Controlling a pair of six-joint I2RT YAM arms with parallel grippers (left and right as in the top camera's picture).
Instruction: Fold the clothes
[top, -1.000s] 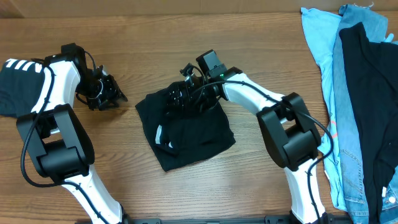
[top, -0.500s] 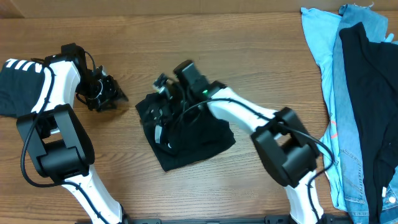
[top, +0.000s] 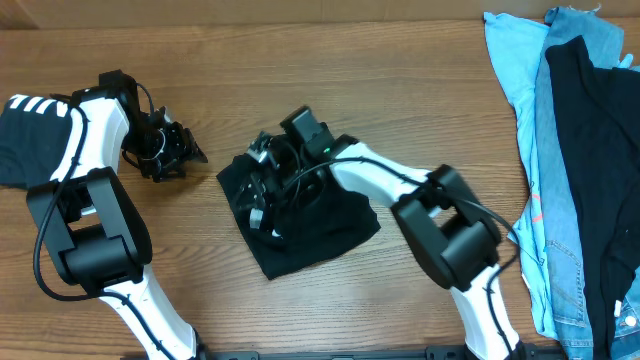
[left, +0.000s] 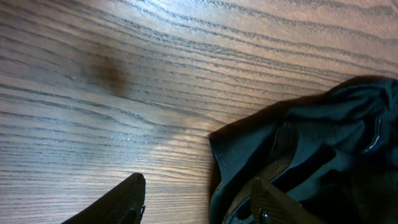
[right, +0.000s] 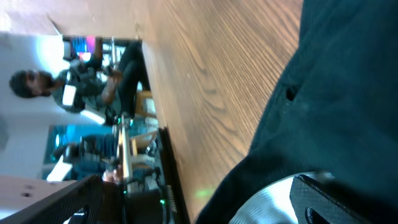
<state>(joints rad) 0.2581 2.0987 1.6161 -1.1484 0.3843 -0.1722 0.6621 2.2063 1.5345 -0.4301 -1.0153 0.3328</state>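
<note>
From above: black tee (top: 315, 225) lies folded mid wood table (top: 400, 70). R gripper (top: 260, 188) sits on the tee's left part. L gripper (top: 172, 150) is just left of the tee, apart from it. Striped black cloth (top: 25, 140) far left. Blue and black pile (top: 560, 150) on the right.
L wrist cam: fingers (left: 121, 202) apart, holding nothing, tee edge close.
R wrist cam: fingers (right: 339, 199) spread wide over the tee. Blurry person (right: 37, 87) in the room beyond.
</note>
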